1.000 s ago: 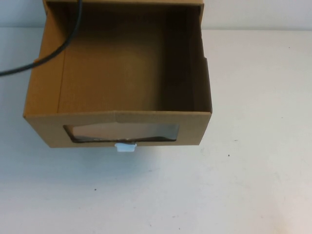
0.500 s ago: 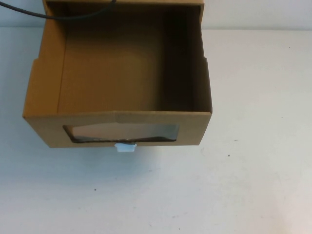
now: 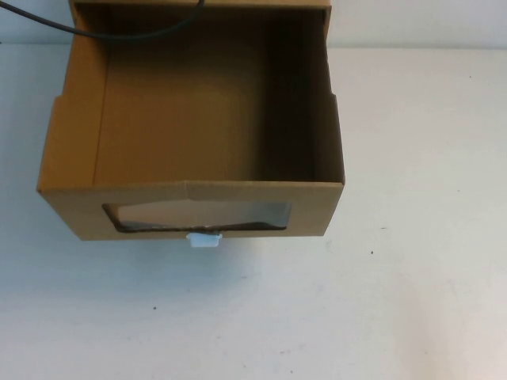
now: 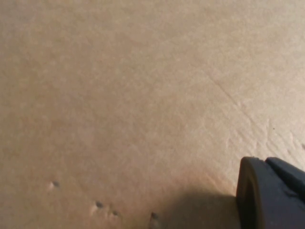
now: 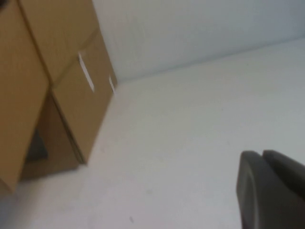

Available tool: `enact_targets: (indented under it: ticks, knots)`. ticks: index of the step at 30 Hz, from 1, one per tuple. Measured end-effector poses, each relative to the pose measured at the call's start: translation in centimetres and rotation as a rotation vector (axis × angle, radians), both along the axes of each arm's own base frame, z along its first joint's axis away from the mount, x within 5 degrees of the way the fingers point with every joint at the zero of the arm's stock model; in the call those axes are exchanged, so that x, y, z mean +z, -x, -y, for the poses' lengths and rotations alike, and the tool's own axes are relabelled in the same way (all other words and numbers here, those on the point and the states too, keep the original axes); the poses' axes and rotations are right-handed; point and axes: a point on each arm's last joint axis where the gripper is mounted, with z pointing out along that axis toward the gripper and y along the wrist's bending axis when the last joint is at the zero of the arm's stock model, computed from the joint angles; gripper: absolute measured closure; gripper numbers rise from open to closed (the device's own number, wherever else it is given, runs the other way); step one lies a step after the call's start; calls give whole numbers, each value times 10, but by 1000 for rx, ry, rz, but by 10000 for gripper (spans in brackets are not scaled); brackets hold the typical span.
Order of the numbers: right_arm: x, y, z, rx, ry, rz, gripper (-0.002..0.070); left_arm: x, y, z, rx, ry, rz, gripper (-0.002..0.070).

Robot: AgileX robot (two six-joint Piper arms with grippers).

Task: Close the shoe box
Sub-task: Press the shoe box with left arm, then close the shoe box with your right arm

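White tabletop [image 3: 412, 301], pale wall behind, and the shoe box [image 3: 190, 210] sits at about eleven o'clock from the table's centre in the high view, its drawer pulled well out toward me and empty. The front panel faces me with the clear window [image 3: 198, 215] and the small white pull tab [image 3: 203, 239] just below it.

What has changed over the last second? Only the black cable [image 3: 119, 32] up at eleven o'clock: it has swung from draping across the box's left wall to a shallow loop at the far edge. The box itself has not budged, so the closing push has not begun; I judge the task is at its very start.

My left gripper [image 4: 269, 193] is out of the high view; its wrist camera sees only plain brown cardboard close by, one dark finger at the edge. Whether I am gaping or pinched, I cannot tell, and I see nothing held. My right gripper [image 5: 267, 191] hangs over bare table, the box off to its side; again I cannot tell its opening.

Count: one box, one window, one tab, one cable, two grippers.
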Motion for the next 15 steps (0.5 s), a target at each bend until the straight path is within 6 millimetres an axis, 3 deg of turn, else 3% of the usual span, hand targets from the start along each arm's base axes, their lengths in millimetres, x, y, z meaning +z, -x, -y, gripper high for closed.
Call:
enact_targets:
  ticks: [8,12,15]
  knots:
    - [14,0,5,-44,-346,128,689,0,0,0,2,-1,-2,680]
    - [15,2,-5,40,-426,6,689,0,0,0,2,-1,-3,680]
    - [35,5,-17,153,-401,-144,688,0,0,0,2,-1,-3,680]
